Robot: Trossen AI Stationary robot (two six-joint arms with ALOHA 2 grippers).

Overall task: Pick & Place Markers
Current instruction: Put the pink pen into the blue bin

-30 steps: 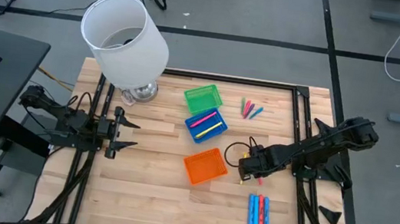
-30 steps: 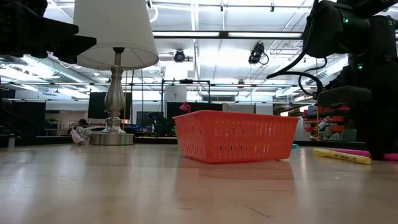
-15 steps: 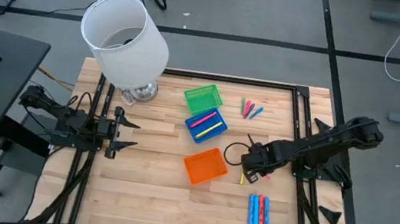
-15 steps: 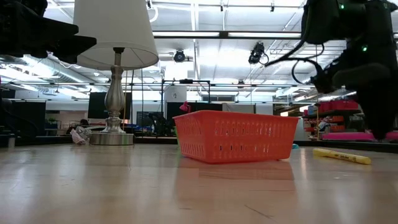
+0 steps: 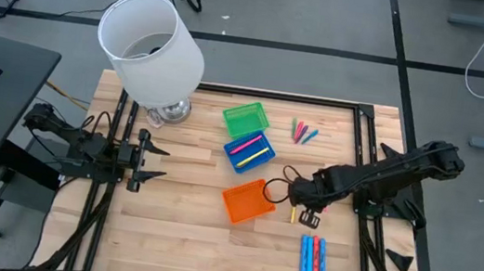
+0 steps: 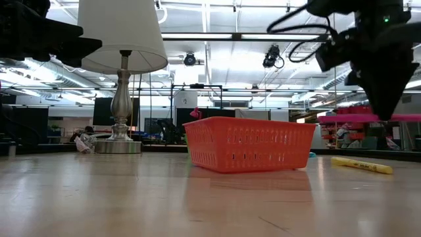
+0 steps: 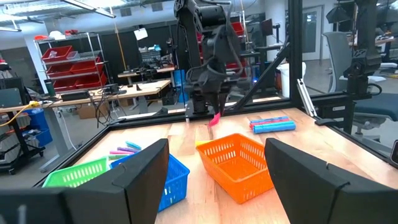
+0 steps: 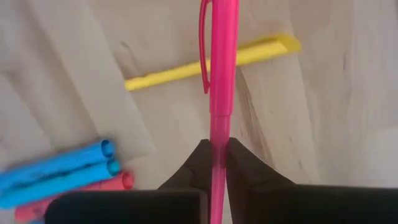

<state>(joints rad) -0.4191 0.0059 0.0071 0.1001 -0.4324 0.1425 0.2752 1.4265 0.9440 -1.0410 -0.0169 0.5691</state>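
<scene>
My right gripper point(image 5: 299, 199) is shut on a pink marker point(image 8: 222, 62) and holds it above the table, just right of the orange tray point(image 5: 248, 201). A yellow marker point(image 5: 293, 214) lies flat on the wood below it. Several blue and red markers point(image 5: 313, 255) lie side by side nearer the front edge. A few more markers point(image 5: 303, 130) lie just right of the green tray. The blue tray point(image 5: 249, 150) holds pink and yellow markers. The green tray point(image 5: 245, 117) stands beyond it. My left gripper point(image 5: 150, 156) is open and empty at the table's left. My right gripper pinches the pink marker's barrel point(image 8: 219, 134) between its two fingertips point(image 8: 239, 163), behind the capped, clipped end. The fingers come from above, pointing down. The marker hangs level point(image 6: 358, 117), lifted clear of the table.
A lamp with a white shade point(image 5: 151, 39) stands at the far left on a metal base point(image 5: 168, 112). The table's dark frame rails point(image 5: 367, 143) run along its edges. Bare wood lies between the left gripper and the trays.
My right gripper has risen from the table with the pink marker and gone a little toward the orange tray. The marker is now level and clear of the wood. The yellow marker has stayed where it lay.
</scene>
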